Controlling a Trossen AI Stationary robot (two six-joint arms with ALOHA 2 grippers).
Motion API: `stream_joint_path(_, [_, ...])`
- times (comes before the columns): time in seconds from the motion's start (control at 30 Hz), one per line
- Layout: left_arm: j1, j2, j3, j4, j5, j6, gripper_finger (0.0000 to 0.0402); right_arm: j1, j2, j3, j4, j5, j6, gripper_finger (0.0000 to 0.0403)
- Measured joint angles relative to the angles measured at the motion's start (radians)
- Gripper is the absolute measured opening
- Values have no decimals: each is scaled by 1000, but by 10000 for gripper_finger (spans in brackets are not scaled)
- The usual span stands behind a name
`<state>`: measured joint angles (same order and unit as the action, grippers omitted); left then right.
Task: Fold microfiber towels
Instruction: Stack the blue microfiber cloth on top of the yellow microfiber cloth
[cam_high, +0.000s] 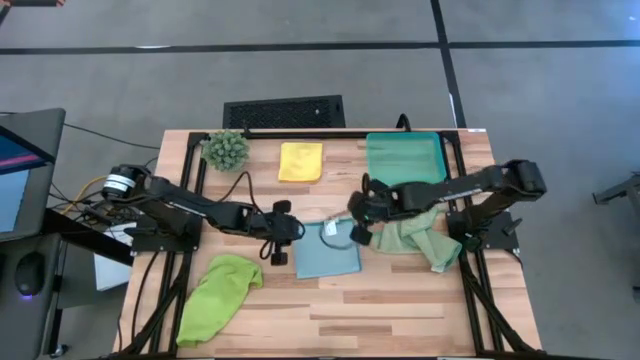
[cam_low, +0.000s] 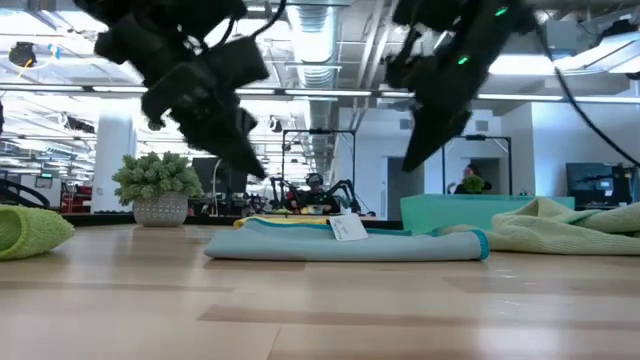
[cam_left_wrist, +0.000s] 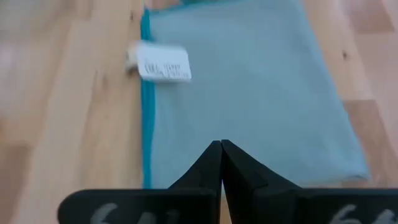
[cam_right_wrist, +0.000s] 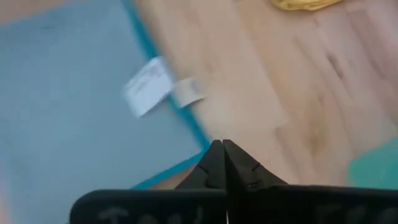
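Light blue towel (cam_high: 328, 253) lies folded flat; both closed end effectors hover above

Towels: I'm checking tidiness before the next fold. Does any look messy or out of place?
Yes. The lime towel lies crumpled at the table's front left, and the sage towel is bunched below the tray. The blue towel and yellow towel lie flat and folded.

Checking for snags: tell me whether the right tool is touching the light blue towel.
Apart. The low view shows the right tool, shut, hanging clear above the light blue towel, with open background between them.
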<state>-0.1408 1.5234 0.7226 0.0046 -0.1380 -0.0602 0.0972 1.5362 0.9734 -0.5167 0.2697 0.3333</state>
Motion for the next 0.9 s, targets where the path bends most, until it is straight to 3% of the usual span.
stream_joint_path(0.23, [-3, 13, -14, -5, -164, -224, 0, 90, -43, -154, 225, 23, 85, 32])
stream_joint_path(0.4, [15, 14, -22, -11, -171, -334, 35, 61, -44, -160, 236, 22, 73, 63])
stream_joint_path(0.5, [29, 25, -21, -9, -155, -317, 80, 17, -44, -160, 238, 10, 22, 79])
stream_joint_path(0.63, [54, 68, -22, 8, -125, -245, 152, -55, -43, -165, 262, -133, -97, 108])
stream_joint_path(0.73, [71, 119, -22, 60, -109, -166, 196, -97, -43, -206, 368, -181, -202, 135])
stream_joint_path(0.9, [96, 177, -21, 121, -63, -120, 231, -143, -30, -259, 502, -190, -305, 179])
